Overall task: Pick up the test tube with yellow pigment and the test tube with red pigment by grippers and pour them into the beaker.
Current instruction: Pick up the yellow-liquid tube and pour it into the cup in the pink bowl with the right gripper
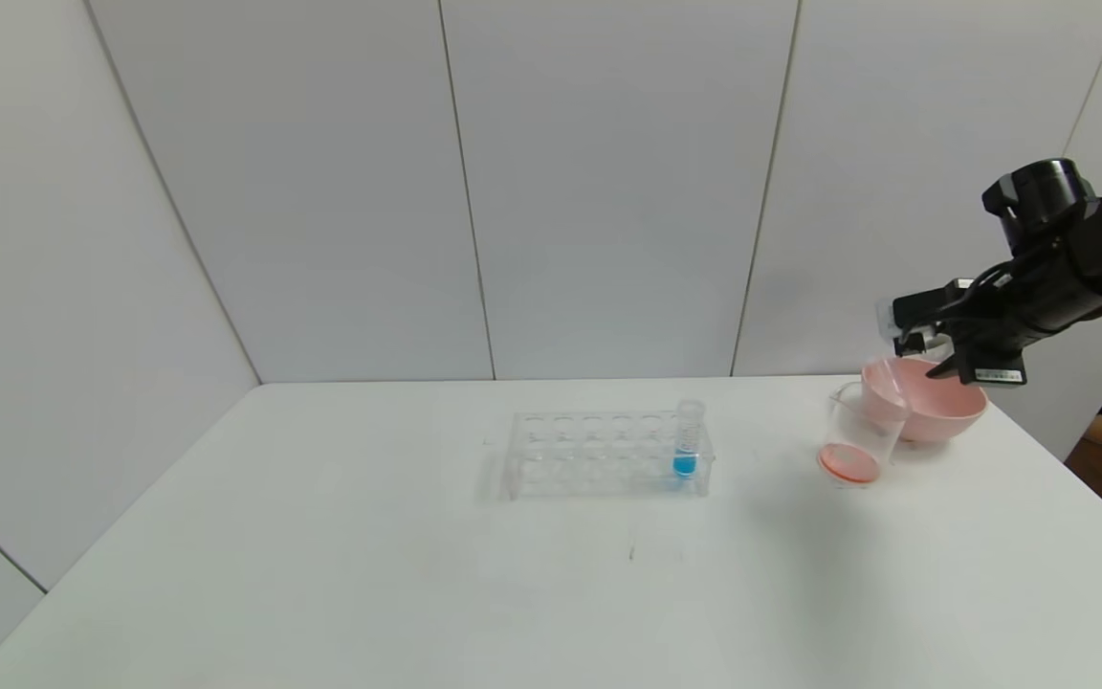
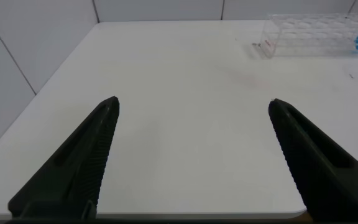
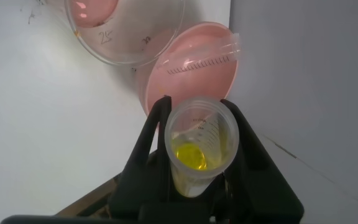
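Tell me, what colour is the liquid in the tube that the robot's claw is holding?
Yellow: the test tube in the right gripper shows it best in the right wrist view.

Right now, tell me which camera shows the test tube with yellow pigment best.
The right wrist view: the test tube with yellow pigment is near the middle of the frame, seen down its open mouth, clamped in the right tool. The head view shows only that tool above the pink bowl; the tube cannot be made out. The left wrist view misses it.

Black arm (image 1: 1048, 287), white label, cables
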